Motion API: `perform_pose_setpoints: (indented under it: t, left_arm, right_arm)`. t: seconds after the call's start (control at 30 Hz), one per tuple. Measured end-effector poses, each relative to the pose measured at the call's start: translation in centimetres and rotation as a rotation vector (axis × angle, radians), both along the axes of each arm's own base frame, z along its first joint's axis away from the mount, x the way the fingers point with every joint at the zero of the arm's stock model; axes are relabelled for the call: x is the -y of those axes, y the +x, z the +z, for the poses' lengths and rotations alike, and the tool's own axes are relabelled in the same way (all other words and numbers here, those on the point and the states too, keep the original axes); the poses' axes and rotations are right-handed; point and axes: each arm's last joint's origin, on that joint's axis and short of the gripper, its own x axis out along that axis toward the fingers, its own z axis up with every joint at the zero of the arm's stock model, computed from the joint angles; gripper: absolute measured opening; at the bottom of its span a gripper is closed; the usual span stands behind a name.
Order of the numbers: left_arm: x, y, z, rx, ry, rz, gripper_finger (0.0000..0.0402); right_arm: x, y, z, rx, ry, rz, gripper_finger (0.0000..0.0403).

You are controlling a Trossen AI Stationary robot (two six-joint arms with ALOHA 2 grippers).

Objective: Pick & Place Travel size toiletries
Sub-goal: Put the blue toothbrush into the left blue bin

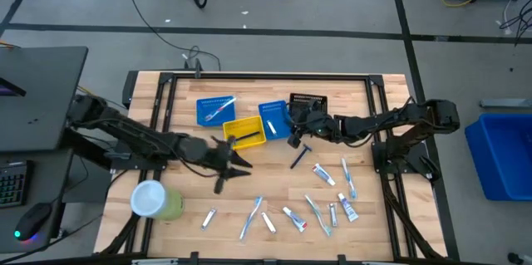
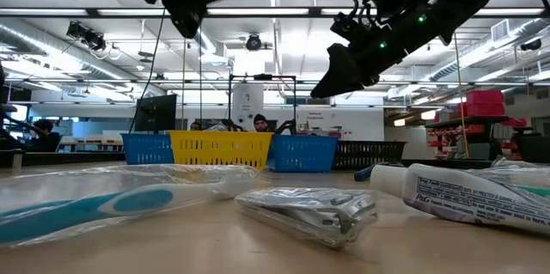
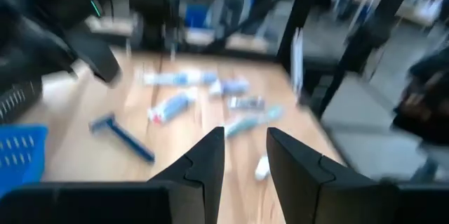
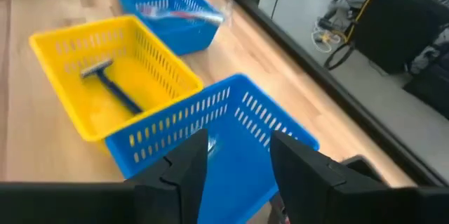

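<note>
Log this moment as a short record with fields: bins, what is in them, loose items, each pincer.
bins: two blue bins, left blue bin and right blue bin, yellow bin, black bin, at the table's far side
yellow bin contents: one razor
left blue bin contents: a wrapped item, unclear
loose razor, centre of table
loose tubes and toothbrushes: near edge, e.g. tube
green cylinder, near left
left pincer, open, empty, above mid-table
right pincer, open, empty, over the right blue bin
</note>
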Motion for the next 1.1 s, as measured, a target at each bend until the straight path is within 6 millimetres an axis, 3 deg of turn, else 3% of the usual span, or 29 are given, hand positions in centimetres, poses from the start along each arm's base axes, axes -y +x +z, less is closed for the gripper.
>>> perform_pose_setpoints:
  t: [0.2, 0.43, 0.73, 1.1]
  left_arm:
    - [2.7, 3.6, 0.8, -0.334, 0.061, -0.030, 0.0134]
    - [5.5, 6.7, -1.3, -0.591, -0.045, 0.022, 0.0172]
    - [9.0, 7.1, -6.0, -0.773, -0.194, 0.059, 0.0188]
    - [11.4, 7.2, -10.5, -0.814, -0.153, 0.102, 0.0187]
  right_arm:
    - [0.4, 0.2, 0.5, 0.054, -0.010, -0.010, 0.0165]
    - [0.5, 0.3, 0.8, 0.060, -0.058, 0.012, 0.0161]
    - [0.2, 0.4, 0.8, 0.084, -0.021, 0.001, 0.0157]
    - [0.1, 0.4, 0.7, 0.088, -0.005, 0.023, 0.0153]
